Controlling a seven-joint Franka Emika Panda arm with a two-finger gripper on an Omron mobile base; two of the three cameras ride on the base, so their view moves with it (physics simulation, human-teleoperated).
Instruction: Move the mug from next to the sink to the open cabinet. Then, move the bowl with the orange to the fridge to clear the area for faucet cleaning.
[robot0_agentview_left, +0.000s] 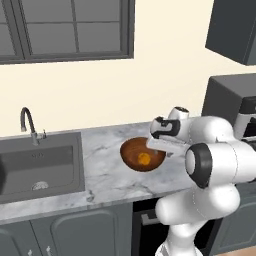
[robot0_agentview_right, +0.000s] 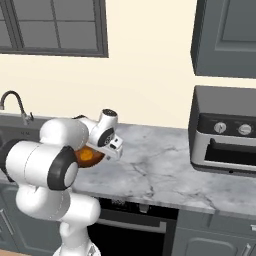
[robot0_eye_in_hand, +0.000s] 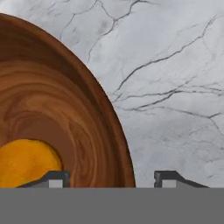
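Gripper (robot0_eye_in_hand: 111, 177) straddling the rim of the round glossy dark brown bowl (robot0_agentview_left: 136, 152) on the grey-white marble counter (robot0_agentview_left: 107, 170).

In the hand view one dark fingertip (robot0_eye_in_hand: 54, 178) sits inside the bowl beside the small orange fruit (robot0_eye_in_hand: 24, 162) and the other outside over bare marble, jaws parted with the rim between them; whether they press the rim, I cannot tell. The bowl stands to the right of the dark grey rectangular sink (robot0_agentview_left: 40, 167), whose slim dark gooseneck faucet (robot0_agentview_left: 29, 125) rises at the back. A cream wall carries a grey-framed window (robot0_agentview_left: 65, 30) above; a dark grey wall cabinet (robot0_agentview_right: 225, 37) hangs over a grey countertop oven (robot0_agentview_right: 225, 137), with dark base cabinets (robot0_agentview_left: 75, 232) below the counter.
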